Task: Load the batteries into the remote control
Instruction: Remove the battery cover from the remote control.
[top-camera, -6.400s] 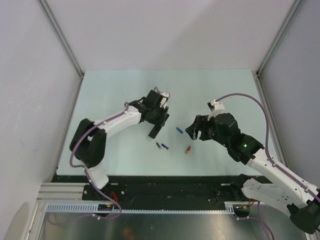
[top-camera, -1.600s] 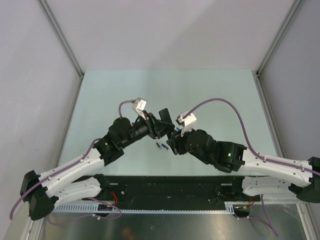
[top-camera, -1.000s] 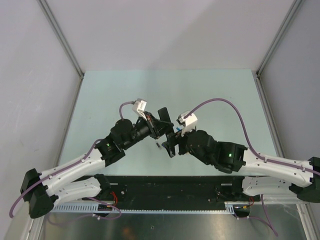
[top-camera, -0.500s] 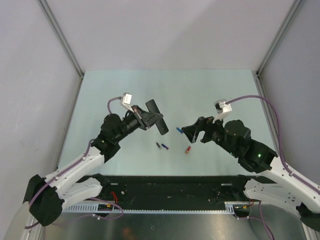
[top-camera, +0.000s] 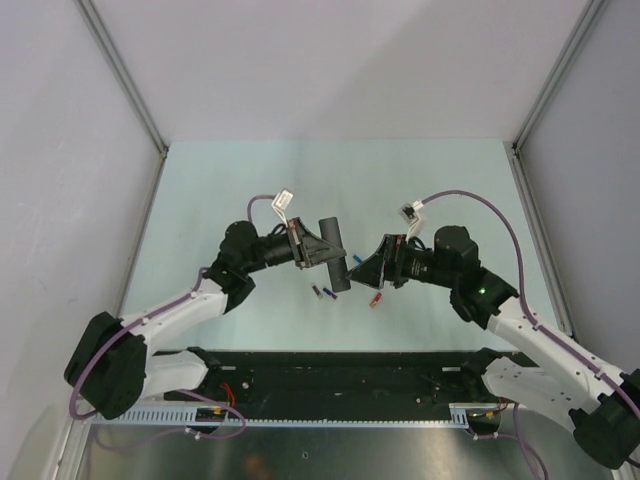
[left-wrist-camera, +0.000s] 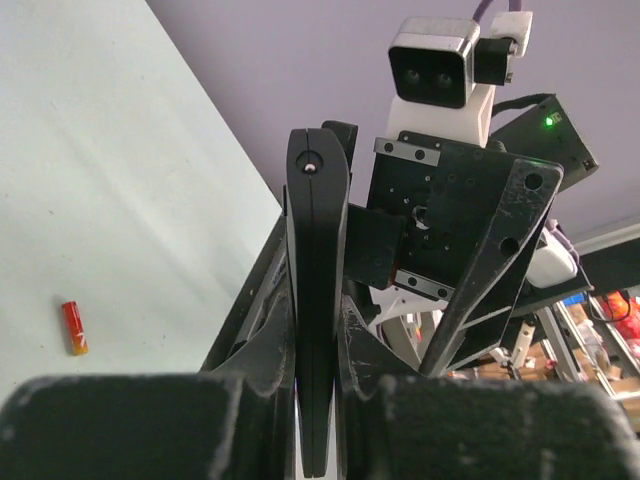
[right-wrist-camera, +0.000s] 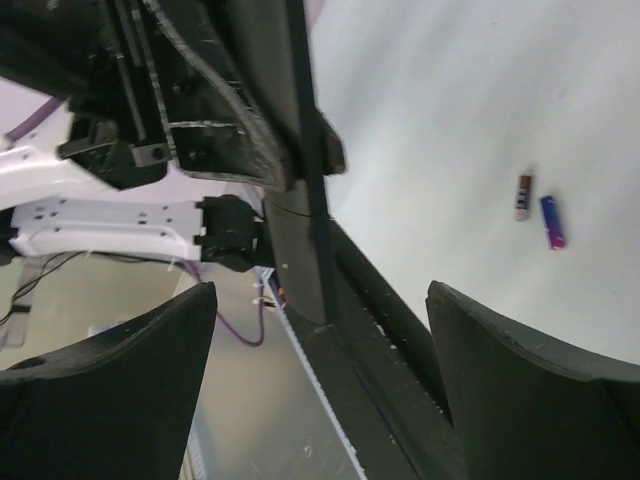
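Since half a second ago the left arm (top-camera: 180, 310) has reached a little further across the pale green surface (top-camera: 250, 180) toward its middle. The right arm (top-camera: 520, 320) has changed its bend behind a wrist that has moved left, toward the left arm, so the gap between the two wrists has narrowed. The left jaws are clamped on the remote control (top-camera: 336, 256), as they were. The black bar was slanted then and now runs nearly straight from far to near in the top view, held off the surface above its middle. The right jaws are spread wide with the remote control between them. The batteries have not moved. In the top view the blue battery (top-camera: 357, 258) shows between the remote control and the right jaws, the two dark batteries (top-camera: 323, 293) lie side by side toward the near edge, and the red-orange battery (top-camera: 376, 298) lies to their right. Whether the right jaws touch the remote control cannot be told. In the left wrist view the remote control (left-wrist-camera: 315, 300) appears only edge-on, its lower end showing between the jaws. In the right wrist view the remote control (right-wrist-camera: 300, 220) is cut off at the top edge. Its back panel cannot be made out in any view.
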